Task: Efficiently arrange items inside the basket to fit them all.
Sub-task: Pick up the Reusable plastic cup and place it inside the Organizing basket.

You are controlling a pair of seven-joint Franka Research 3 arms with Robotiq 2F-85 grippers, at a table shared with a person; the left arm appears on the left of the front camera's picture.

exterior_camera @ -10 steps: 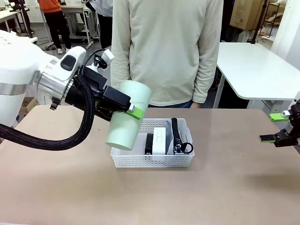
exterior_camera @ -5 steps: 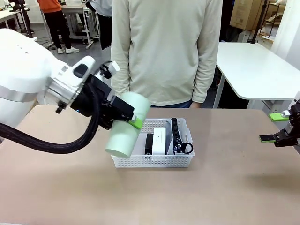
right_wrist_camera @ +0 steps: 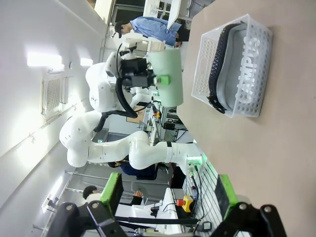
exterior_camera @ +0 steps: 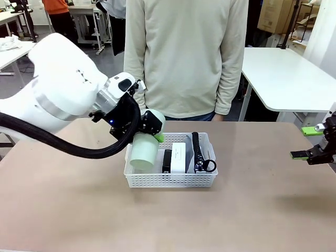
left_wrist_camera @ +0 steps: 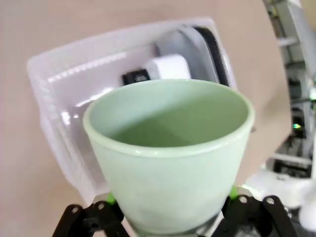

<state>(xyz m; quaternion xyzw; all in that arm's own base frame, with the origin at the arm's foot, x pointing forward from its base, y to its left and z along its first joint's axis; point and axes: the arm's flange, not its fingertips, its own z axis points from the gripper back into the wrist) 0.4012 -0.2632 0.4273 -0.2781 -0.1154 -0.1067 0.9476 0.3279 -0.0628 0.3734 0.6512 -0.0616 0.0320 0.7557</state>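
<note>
My left gripper (exterior_camera: 150,131) is shut on the pale green cup (exterior_camera: 144,150), holding it tilted with its mouth up over the left end of the white basket (exterior_camera: 173,181). In the left wrist view, the fingers (left_wrist_camera: 106,200) clamp the cup (left_wrist_camera: 170,148) low on its sides above the basket (left_wrist_camera: 54,98). Inside the basket, left to right, are a black slab (exterior_camera: 167,160), a white box (exterior_camera: 179,156) and the grey pouch (exterior_camera: 200,152) on edge, zipper up. At the table's right edge my right gripper (exterior_camera: 310,142) stands open with nothing in it.
A person in a beige top (exterior_camera: 186,58) stands at the far side of the table, right behind the basket. The right wrist view shows the basket (right_wrist_camera: 207,59) with the "CAMPUS" pouch (right_wrist_camera: 242,64) from the side. A white table (exterior_camera: 283,73) stands at the back right.
The left arm has swung right and down, bringing the cup from above the basket's left side to lower over its left end. The right gripper has stayed still.
</note>
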